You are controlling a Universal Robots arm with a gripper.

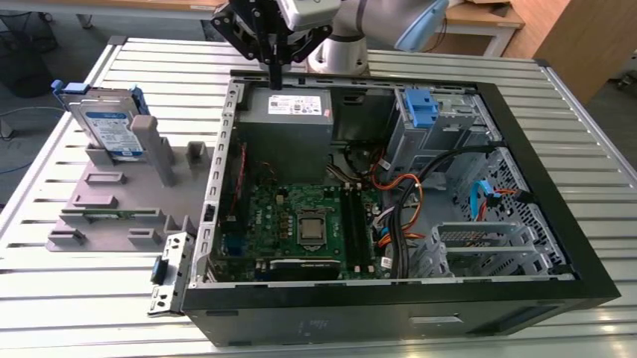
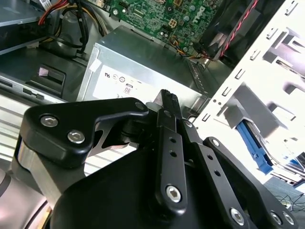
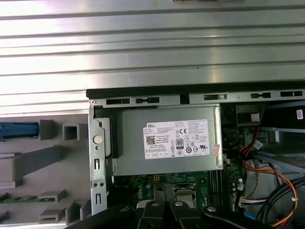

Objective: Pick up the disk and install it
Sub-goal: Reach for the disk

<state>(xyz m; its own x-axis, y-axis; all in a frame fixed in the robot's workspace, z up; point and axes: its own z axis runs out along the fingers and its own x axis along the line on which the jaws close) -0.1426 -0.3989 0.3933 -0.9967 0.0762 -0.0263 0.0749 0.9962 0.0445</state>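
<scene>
The disk (image 1: 104, 123) stands on edge in the grey plastic stand (image 1: 110, 201), label outward and blue rails on its sides, well apart from the pincer (image 1: 276, 80) and outside the computer case (image 1: 398, 297), off toward the exterior view's left. Nothing has hold of it, so I'd say the job is at its very start, with the pick-up not yet made. The pincer hangs pointing down with its jaws pressed together and nothing between them; in the second wrist view the two black fingers (image 2: 167, 107) lie flat against each other. Straight beneath it is the grey power-supply box (image 3: 167, 143) with its white sticker, at the case's back corner. To take the disk, by my reckoning, the pincer must be over the stand rather than the case, with its jaws spread wide enough to straddle the drive's thin body. Below the pincer and further into the open case lie the green motherboard (image 1: 303, 220), the bundled cables (image 1: 418, 194) and a bay with a blue latch (image 1: 423, 108). Everything sits on a slatted metal tabletop (image 1: 597, 224); past it are wooden furniture (image 1: 572, 33) and a dark floor (image 1: 20, 74).
</scene>
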